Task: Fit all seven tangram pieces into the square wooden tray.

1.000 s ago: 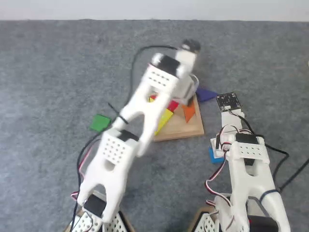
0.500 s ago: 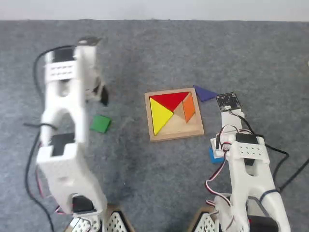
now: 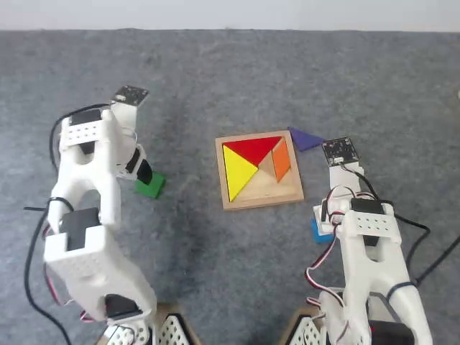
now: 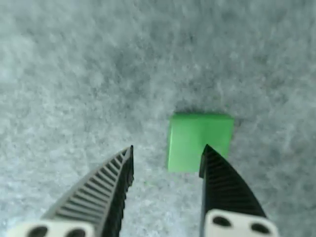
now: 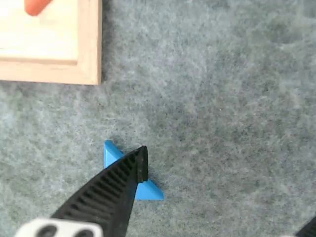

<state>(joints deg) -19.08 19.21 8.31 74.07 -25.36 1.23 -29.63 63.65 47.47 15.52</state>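
The square wooden tray [image 3: 290,192] holds a red triangle [image 3: 251,149], a yellow triangle [image 3: 237,172] and an orange parallelogram [image 3: 281,161]. A purple triangle [image 3: 305,138] lies just off the tray's far right corner. My left gripper [image 4: 168,158] is open, low over a green square [image 4: 200,140], with one finger [image 4: 217,177] overlapping the square's edge. In the high view the left gripper [image 3: 142,172] stands beside the green square [image 3: 151,187]. My right gripper [image 5: 224,195] is open, one finger [image 5: 131,170] resting across a blue triangle [image 5: 112,152].
Grey carpet covers the table. The tray's corner [image 5: 89,49] lies a short way from the blue triangle, and the blue triangle [image 3: 318,231] peeks out beside the right arm [image 3: 366,230]. A small circuit board [image 3: 338,151] on that arm sits just beyond the tray's right edge.
The left arm swung away from over the tray to the left, then dropped beside the green square. The right arm kept still.
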